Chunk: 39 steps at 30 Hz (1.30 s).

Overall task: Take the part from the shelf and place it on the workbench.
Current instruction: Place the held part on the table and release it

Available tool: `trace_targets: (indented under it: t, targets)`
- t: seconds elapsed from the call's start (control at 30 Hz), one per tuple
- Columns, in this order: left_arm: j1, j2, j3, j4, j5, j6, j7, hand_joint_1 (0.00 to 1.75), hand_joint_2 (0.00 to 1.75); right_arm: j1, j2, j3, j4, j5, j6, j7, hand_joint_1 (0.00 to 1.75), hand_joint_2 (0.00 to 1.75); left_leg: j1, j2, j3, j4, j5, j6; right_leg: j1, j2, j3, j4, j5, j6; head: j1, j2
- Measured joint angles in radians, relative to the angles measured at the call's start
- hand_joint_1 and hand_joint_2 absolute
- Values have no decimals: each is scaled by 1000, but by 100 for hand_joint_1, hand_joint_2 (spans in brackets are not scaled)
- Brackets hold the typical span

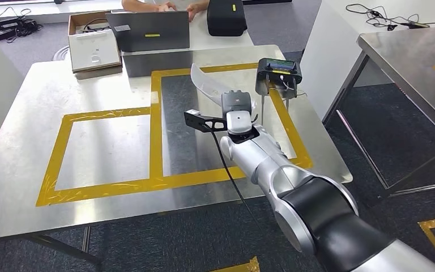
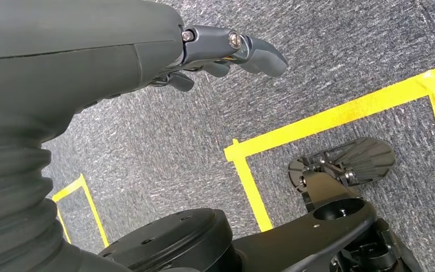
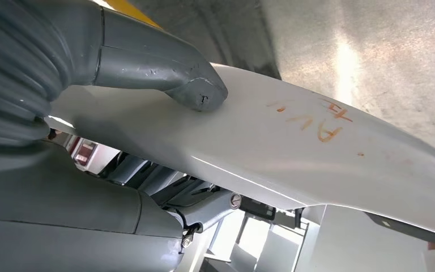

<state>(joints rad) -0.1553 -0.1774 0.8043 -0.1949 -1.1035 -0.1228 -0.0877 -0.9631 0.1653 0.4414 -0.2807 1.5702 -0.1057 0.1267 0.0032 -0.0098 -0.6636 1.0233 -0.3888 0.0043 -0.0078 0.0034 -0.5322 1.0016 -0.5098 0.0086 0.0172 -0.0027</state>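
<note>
The white curved part [image 1: 209,84] is held pinched in the right robot hand [image 1: 237,110], above the surface [image 1: 107,147] inside its yellow tape frame [image 1: 156,113]. If released tilted, the part may rock or slide. The left robot hand [image 2: 226,54] is hung empty, loosely spread.

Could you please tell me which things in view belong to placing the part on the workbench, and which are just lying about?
Belonging to the job:
white curved part, gripped by the right hand
workbench with yellow tape outlines

Just lying about:
laptop
open cardboard box
black case
black device on a stand
</note>
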Motion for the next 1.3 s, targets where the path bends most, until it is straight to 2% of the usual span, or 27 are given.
trace_targets:
  t: [0.17, 0.3, 0.37, 0.5, 1.3]
  targets:
    - [-1, 0, -1, 0, -1, 0, -1, 0, 175, 0, 0, 5, 0, -1, 0, 1, 175, 175, 0, 0, 0, 0, 0, 0, 0, 0, 0, 0, 0, 0, 0, 0]
    - [-2, 0, -2, 0, -9, 0, -3, 0, 175, 2, 0, 5, 0, -1, 0, 2, 0, 175, 0, 0, 0, 0, 0, 0, 0, 0, 0, 0, 0, 0, 0, 0]
    - [-2, -1, -2, 0, -12, 0, -5, 0, 175, 4, 0, 5, 0, 0, 0, 3, 0, 175, 0, 0, 0, 0, 0, 0, 0, 0, 0, 0, 0, 0, 0, 0]
    - [-2, -1, -2, 0, -8, 0, -13, 0, 0, 4, 0, 5, 0, 0, 0, 4, 0, 175, 0, 0, 0, 0, 0, 0, 0, 0, 0, 0, 0, 0, 0, 0]
    - [-1, -1, -1, 0, 8, 0, -6, 0, 0, 4, 0, 5, 0, 0, 7, 0, 0, 175, 0, 0, 1, 0, 0, 0, 0, 0, 0, 0, 0, 0, 0, 0]
